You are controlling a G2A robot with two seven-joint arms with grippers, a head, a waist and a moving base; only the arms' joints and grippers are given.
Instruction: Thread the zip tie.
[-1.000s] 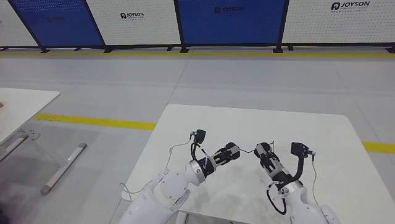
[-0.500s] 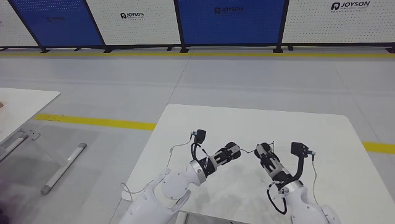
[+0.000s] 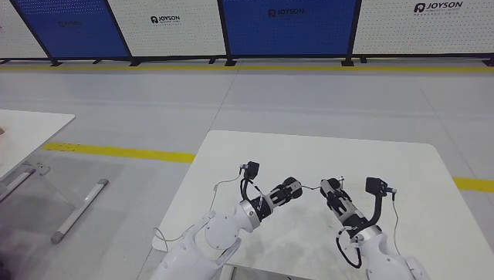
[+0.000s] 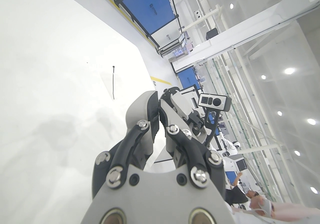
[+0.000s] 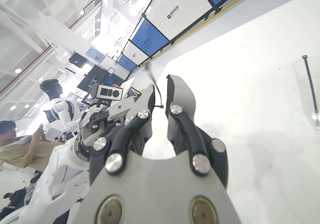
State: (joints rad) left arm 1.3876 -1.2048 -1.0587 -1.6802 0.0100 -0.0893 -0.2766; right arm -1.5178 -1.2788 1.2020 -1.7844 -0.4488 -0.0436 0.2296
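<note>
Right gripper [image 5: 161, 90] stands parted around the zip tie [image 5: 157, 92]; just beyond, left gripper [image 4: 158, 102] pinches its strap. Almost nothing has shifted, so threading seems unfinished. Farther off, a spare zip tie [image 5: 310, 82] sits in a clear holder on the table [image 5: 237, 72].

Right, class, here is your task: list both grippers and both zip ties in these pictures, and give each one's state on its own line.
left gripper: shut, seemingly on the held zip tie.
right gripper: open, a gap between its fingers.
held zip tie: off the table, head in the right gripper's gap, no loop visible.
loose zip tie: in a clear holder on the table, untouched.
</note>
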